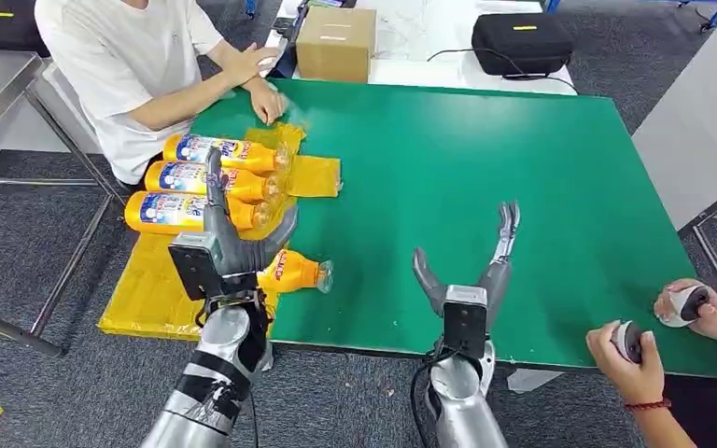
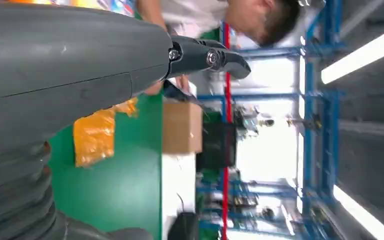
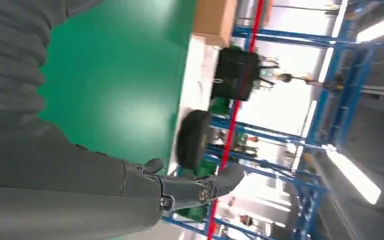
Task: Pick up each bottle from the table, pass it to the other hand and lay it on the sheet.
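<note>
The left hand [image 1: 233,245] is open and empty above an orange bottle [image 1: 294,272] near the table's front-left corner, its cap pointing toward the spread, empty right hand [image 1: 471,271]; the yellow sheet [image 1: 154,289] lies just beside it

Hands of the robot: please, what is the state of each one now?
Left hand: open, empty, above an orange bottle at the edge of the yellow sheet.
Right hand: open, empty, above the green table.
</note>
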You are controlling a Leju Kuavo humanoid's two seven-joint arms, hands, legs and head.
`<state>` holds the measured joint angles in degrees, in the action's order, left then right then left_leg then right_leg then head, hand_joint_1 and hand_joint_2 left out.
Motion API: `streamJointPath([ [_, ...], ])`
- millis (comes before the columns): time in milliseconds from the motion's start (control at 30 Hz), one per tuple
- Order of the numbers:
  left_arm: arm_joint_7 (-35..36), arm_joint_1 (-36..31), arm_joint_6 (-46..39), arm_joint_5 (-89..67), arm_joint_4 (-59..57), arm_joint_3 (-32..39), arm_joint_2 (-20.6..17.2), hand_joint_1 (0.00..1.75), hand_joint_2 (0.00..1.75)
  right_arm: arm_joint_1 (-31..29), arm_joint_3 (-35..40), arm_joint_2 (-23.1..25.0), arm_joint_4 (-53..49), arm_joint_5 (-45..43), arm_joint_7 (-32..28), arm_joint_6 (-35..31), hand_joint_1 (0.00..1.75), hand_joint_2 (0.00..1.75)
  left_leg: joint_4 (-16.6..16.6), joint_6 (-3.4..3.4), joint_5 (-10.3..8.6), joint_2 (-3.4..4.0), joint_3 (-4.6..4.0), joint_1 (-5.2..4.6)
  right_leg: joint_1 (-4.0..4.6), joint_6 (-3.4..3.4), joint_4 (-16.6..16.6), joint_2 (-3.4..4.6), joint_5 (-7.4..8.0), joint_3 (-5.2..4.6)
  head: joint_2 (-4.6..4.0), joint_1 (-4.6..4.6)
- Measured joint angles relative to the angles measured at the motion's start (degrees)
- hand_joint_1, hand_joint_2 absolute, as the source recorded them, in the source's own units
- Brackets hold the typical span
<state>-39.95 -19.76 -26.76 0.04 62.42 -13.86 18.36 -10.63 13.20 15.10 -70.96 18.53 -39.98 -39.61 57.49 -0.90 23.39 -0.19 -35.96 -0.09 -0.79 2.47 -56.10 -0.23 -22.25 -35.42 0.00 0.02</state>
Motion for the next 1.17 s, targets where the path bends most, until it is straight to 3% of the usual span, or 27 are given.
streamJointPath([
  [433, -0.1, -0.1, -5.2, -2.6, -4.9, -3.0, 0.5, 0.00, 1.75, -1.7, 7.5, -1.2, 7.4, -7.4, 0.0, -0.2, 0.00, 1.75, 0.0, 0.00, 0.04, 0.00, -0.06, 0.00, -0.01, 0.00, 0.0, 0.00, -0.03, -0.05, 0.00, -0.02],
  [733, -0.1, 0.1, -7.5, -3.2, -5.2, -4.2, 0.5, 0.00, 1.75, -1.8, 10.0, -1.8, 8.7, -7.3, 0.0, -0.2, 0.00, 1.75, 0.0, 0.00, 0.03, -0.01, -0.06, 0.00, -0.01, 0.00, 0.0, -0.01, -0.02, -0.05, 0.00, -0.02],
  [767, -0.1, 0.1, -7.7, -3.3, -5.4, -4.4, 0.5, 0.00, 1.75, -1.8, 10.2, -1.8, 8.9, -7.1, 0.0, -0.2, 0.00, 0.00, 0.0, 0.00, 0.03, -0.01, -0.06, 0.00, -0.01, 0.00, 0.0, -0.01, -0.02, -0.04, 0.00, -0.02],
  [967, -0.1, 0.1, -4.3, -0.7, -6.0, -3.8, 0.5, 0.00, 1.75, -1.7, 10.3, -1.3, 9.5, -4.7, 0.0, -0.2, 0.00, 0.00, 0.0, 0.00, 0.04, -0.01, -0.07, 0.00, -0.01, 0.00, 0.0, -0.01, -0.03, -0.05, 0.00, -0.02],
  [1000, -0.1, 0.1, -3.8, -0.7, -6.0, -3.5, 0.5, 0.00, 1.75, -1.7, 10.3, -1.2, 9.5, -4.2, 0.0, -0.2, 0.00, 1.75, 0.0, 0.00, 0.04, 0.00, -0.06, 0.00, -0.01, 0.00, 0.0, -0.01, -0.03, -0.05, 0.00, -0.02],
  [1167, -0.1, 0.1, -3.3, -0.7, -6.0, -2.4, 0.5, 0.00, 1.75, -1.6, 10.3, -0.8, 9.5, -1.9, 0.0, -0.2, 0.00, 1.75, 0.0, 0.00, 0.03, 0.00, -0.06, 0.00, -0.01, 0.00, 0.0, 0.00, -0.03, -0.05, 0.00, -0.02],
])
